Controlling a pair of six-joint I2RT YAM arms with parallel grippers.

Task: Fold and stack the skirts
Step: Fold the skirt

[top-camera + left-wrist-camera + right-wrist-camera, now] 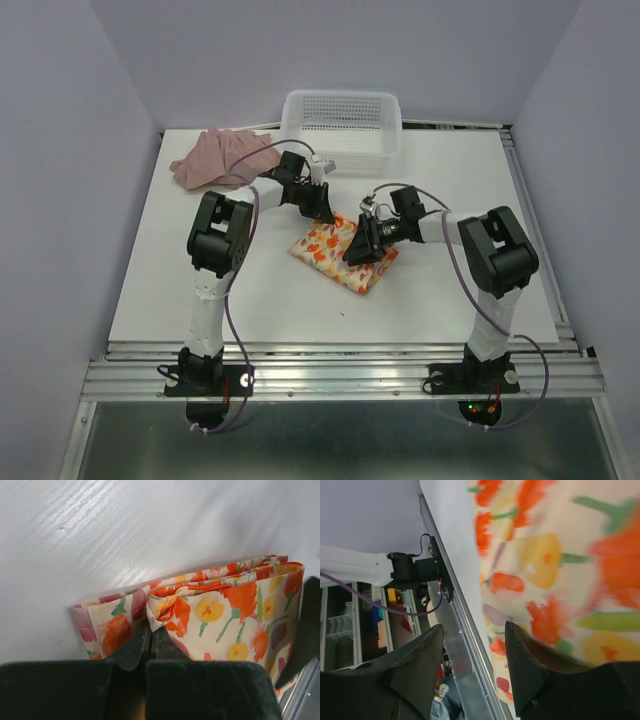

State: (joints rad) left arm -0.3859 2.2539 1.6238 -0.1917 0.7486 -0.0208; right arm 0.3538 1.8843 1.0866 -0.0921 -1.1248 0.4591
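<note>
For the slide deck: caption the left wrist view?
Left pincer pinches the edge of a folded cream floral-print fabric skirt on a white table.

The top external view shows a white table [450, 200] boxed in by pale lavender walls: a back wall [330, 50] at the top of the frame and a side wall [60, 200] at the left, matched at the right. The light is soft and even, glossing the tabletop. Aluminium rails [340, 365] cross the bottom, with a dull metal sheet [340, 445] below them. The right wrist view catches cluttered shelving [345, 625] at lower left.

No legible txt — none anywhere
</note>
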